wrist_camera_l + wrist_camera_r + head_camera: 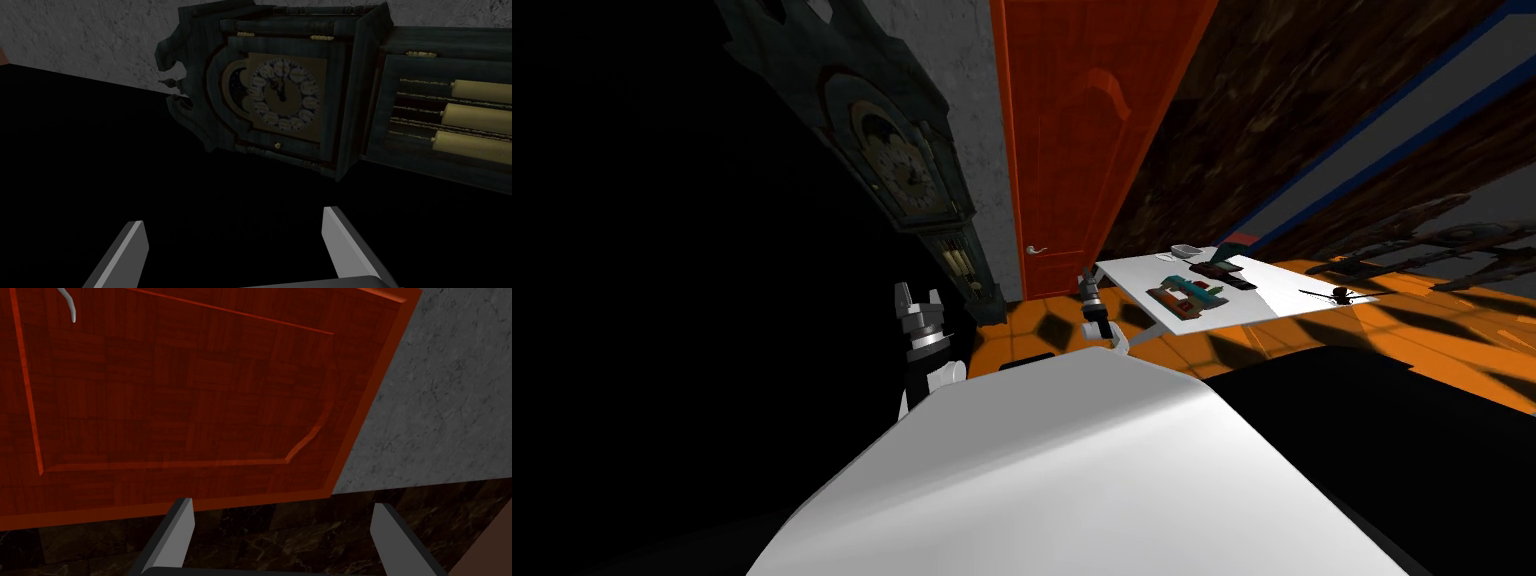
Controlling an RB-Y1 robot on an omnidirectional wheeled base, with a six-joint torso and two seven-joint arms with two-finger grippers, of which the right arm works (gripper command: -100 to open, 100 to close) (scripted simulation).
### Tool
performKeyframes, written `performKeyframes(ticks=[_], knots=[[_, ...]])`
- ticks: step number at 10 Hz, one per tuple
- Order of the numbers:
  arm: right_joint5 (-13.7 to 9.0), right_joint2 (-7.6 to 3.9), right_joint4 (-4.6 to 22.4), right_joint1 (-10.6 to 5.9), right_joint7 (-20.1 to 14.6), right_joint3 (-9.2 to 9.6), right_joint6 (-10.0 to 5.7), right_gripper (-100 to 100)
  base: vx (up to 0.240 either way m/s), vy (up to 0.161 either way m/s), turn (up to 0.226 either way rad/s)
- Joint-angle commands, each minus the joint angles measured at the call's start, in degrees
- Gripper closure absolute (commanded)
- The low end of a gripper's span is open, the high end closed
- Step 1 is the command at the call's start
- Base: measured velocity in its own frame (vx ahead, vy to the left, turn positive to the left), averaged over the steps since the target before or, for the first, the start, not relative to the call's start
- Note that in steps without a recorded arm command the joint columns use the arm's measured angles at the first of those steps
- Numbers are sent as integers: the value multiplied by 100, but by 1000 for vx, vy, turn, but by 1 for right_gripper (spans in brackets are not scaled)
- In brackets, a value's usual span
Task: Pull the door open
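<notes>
A red panelled door stands straight ahead, with a small silver lever handle low on its left edge. My right gripper hovers open in front of the door's lower part, to the right of the handle and apart from it. In the right wrist view the door panel lies beyond the open gripper, and the handle sits far off to one side. My left gripper is raised on the left, open and holding nothing.
A dark grandfather clock stands against the grey wall left of the door, facing my left gripper. A white table with several small items stands to the right on the orange tiled floor. A black area lies to the far left.
</notes>
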Motion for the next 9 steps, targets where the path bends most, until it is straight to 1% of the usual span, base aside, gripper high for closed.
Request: performKeyframes(ticks=[1, 4, 5, 9], knots=[[17, -29, 286, -133, -9, -63, -58, -100, 105, 4, 43], [45, -88, 804, -377, -31, -182, -128, -100, 94, 9, 65], [45, -88, 827, -377, -31, -182, -128, -100, 66, 0, 19], [84, -163, 1535, -711, -62, -345, -222, -100, 80, 0, 59]])
